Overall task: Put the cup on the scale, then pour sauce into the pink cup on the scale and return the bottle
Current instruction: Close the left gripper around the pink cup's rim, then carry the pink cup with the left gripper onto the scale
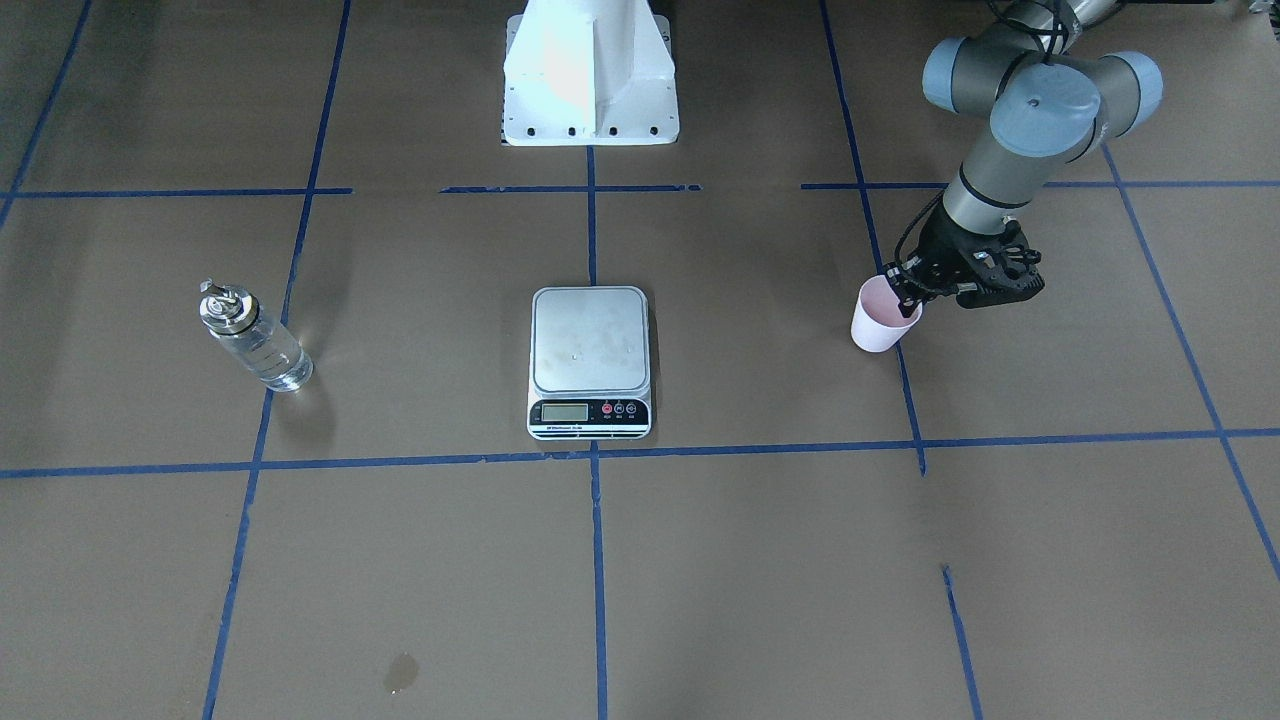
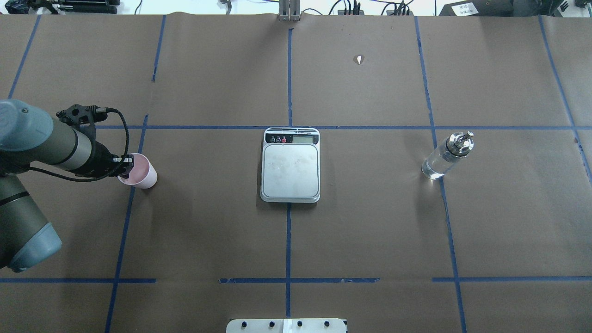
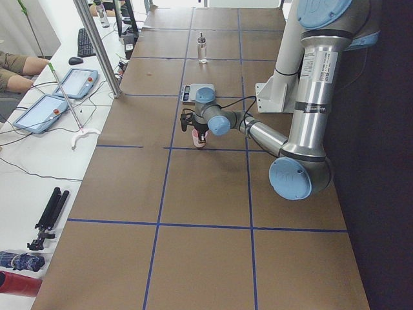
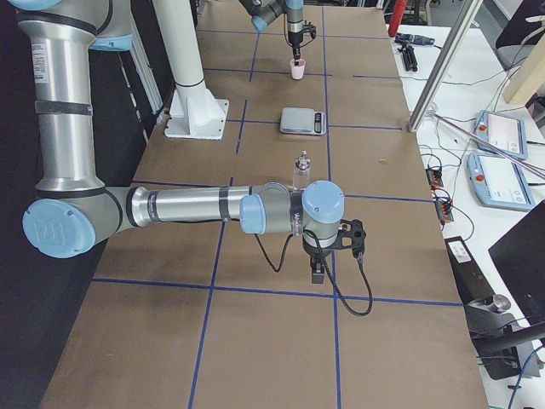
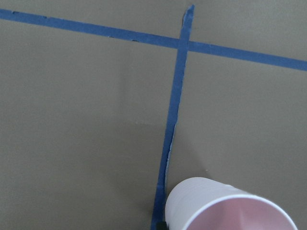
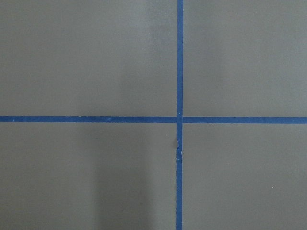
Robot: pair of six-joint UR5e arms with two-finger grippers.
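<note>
The left hand [image 1: 903, 292] comes down on the cup [image 1: 880, 325], its fingers drawn narrow across the wall nearest the arm, 1 inside the rim and 1 outside, pinching the paper. The cup is mouth-up on the robot's left side of the bench [image 1: 700, 560], beside a strip of blue tape [image 5: 175, 96]. Whether its base touches the bench I cannot tell. The left wrist view shows only smooth pink wall inside it.

The scale [image 1: 589, 340] lies at mid-bench, well apart from the cup, with its display strip turned away from the robot.

The bottle [image 1: 255, 340] stands upright on the robot's right side, well apart from the scale, metal pourer on top. The sauce [image 1: 272, 358] in it is colourless; its level is too hard to read.

The right hand [image 4: 317, 266] hangs above the bench near the bottle, seen in 1 side view only, so I cannot tell how its fingers stand.
</note>
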